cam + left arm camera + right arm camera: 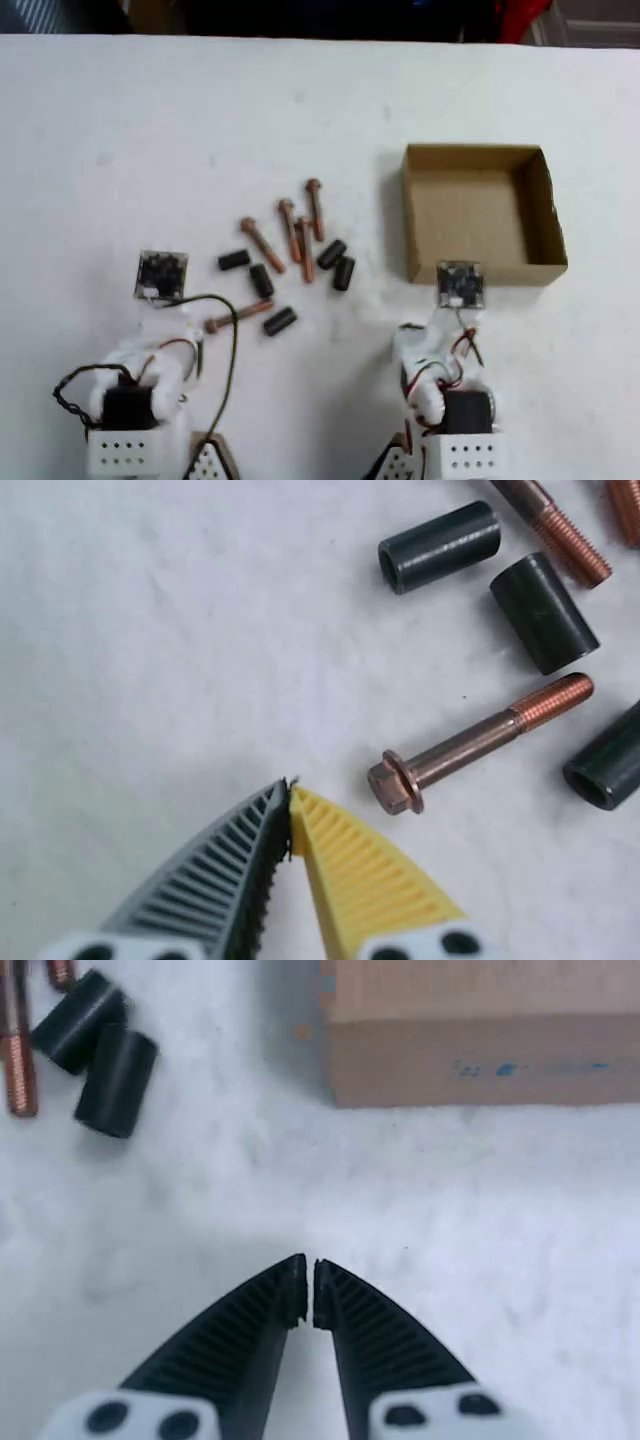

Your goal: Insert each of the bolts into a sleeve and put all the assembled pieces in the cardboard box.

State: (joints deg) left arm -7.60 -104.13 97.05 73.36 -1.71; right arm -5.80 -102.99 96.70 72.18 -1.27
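Note:
Several copper bolts (288, 228) and black sleeves (261, 280) lie loose at the table's middle, all apart. The open cardboard box (480, 210) stands to their right and looks empty. My left gripper (290, 788) is shut and holds nothing; its tips rest just short of the head of the nearest bolt (470, 742), with sleeves (543, 612) beyond it. My right gripper (308, 1278) is shut and empty, low over bare table in front of the box wall (480, 1055), two sleeves (118, 1082) off to one side.
The left arm (130, 390) and right arm (450, 395) sit at the table's near edge. A black cable (232, 350) loops from the left arm near the closest bolt. White table stretches wide to the left and behind the parts.

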